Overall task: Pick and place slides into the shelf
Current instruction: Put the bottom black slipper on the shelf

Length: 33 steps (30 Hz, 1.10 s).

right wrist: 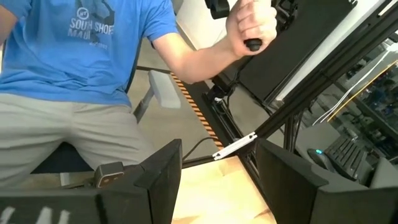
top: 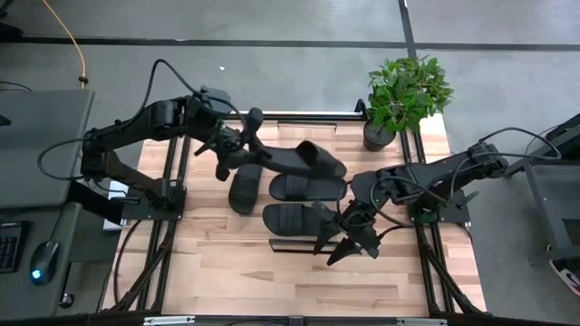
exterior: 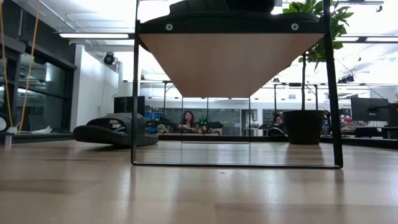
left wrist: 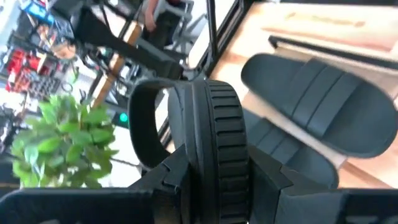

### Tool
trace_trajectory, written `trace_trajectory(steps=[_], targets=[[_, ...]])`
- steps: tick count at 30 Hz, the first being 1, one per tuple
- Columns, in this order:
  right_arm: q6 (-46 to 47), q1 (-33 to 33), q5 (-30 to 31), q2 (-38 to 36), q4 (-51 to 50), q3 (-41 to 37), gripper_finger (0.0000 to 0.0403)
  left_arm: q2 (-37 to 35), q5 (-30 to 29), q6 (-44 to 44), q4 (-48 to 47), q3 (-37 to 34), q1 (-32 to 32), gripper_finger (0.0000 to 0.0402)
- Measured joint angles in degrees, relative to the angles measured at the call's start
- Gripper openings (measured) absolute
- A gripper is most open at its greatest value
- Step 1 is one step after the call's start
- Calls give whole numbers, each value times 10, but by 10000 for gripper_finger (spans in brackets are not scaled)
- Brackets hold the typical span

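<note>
Left gripper (top: 237, 145) clamped on one slide (left wrist: 214, 134), lifted upper centre.
Right gripper (top: 347, 243) open, empty, lower right; other slides (top: 306, 186) on shelf (top: 313, 246), centre.

Shelf (top: 308, 186) mid-table, two slides (top: 306, 188) lying on it, one before other; third slide (top: 243, 192) on table just left of shelf; potted plant (top: 405, 95) at table's back right corner.

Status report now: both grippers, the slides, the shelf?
Left gripper shut on a slide, above the shelf. Right gripper open, empty. Two slides on shelf; one beside.
</note>
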Motion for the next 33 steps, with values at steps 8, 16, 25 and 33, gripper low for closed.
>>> trace_trajectory(steps=[8,16,25,33], targets=[[1,0,-3,1,-2,0,195,17,12,4,37,-5,31,92],[3,0,-3,1,-5,0,195,-9,46,-15,199,-128,96,92],[4,0,-3,1,-10,0,195,-33,71,-15,349,-249,114,92],[5,0,-5,1,-15,0,195,-39,120,-10,440,-321,136,92]])
